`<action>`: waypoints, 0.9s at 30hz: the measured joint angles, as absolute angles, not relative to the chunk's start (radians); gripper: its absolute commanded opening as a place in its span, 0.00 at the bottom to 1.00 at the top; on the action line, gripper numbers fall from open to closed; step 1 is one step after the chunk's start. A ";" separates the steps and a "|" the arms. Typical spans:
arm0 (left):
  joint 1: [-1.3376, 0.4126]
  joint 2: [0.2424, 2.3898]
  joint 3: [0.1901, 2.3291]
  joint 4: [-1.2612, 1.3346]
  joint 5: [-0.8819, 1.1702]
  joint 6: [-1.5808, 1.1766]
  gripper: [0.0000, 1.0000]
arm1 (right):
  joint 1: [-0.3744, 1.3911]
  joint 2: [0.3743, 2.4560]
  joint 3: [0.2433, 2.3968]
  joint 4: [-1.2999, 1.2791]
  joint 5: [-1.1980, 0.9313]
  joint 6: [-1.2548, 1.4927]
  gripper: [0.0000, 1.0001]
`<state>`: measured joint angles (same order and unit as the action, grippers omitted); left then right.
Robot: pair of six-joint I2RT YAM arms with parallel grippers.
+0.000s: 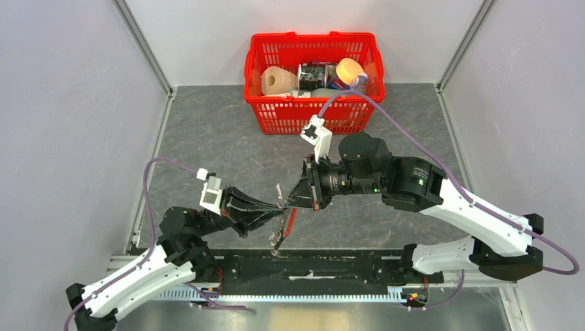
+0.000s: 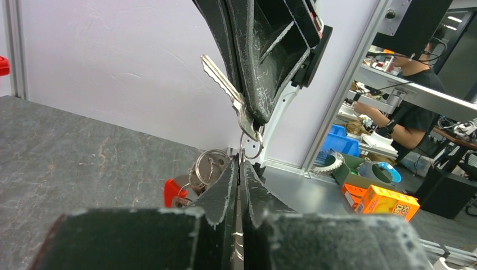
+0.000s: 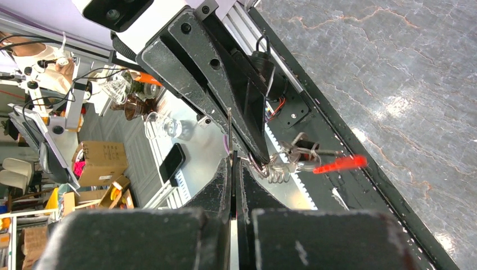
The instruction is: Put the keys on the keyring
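Note:
The key (image 2: 222,79) is silvery, and its blade sticks up and left out of my right gripper (image 1: 295,200), which is shut on its head. A thin ring (image 2: 251,147) hangs under that head. The left gripper (image 2: 241,166) is shut on a wire ring of the keyring (image 2: 207,167), whose silvery rings and red strap (image 2: 173,192) hang just left of the fingers. In the right wrist view the right gripper (image 3: 232,160) clamps the key edge-on, with the keyring (image 3: 281,164) and red strap (image 3: 340,164) dangling beyond. Both grippers meet tip to tip above the table's near edge.
A red basket (image 1: 314,38) with several items stands at the back of the grey table. A black rail (image 1: 310,265) runs along the near edge between the arm bases. White walls close in both sides.

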<state>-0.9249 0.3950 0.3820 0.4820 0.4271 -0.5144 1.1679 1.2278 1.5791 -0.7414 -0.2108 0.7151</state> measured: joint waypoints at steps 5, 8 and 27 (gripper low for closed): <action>-0.925 0.407 0.398 0.479 0.450 -0.513 0.02 | 1.168 1.228 1.579 -0.736 -0.213 0.717 0.00; -0.925 0.402 0.400 0.478 0.451 -0.513 0.02 | 1.168 1.227 1.579 -0.729 -0.213 0.718 0.00; -0.925 0.348 0.403 0.469 0.445 -0.514 0.02 | 1.170 1.149 1.504 -0.687 -0.253 0.722 0.00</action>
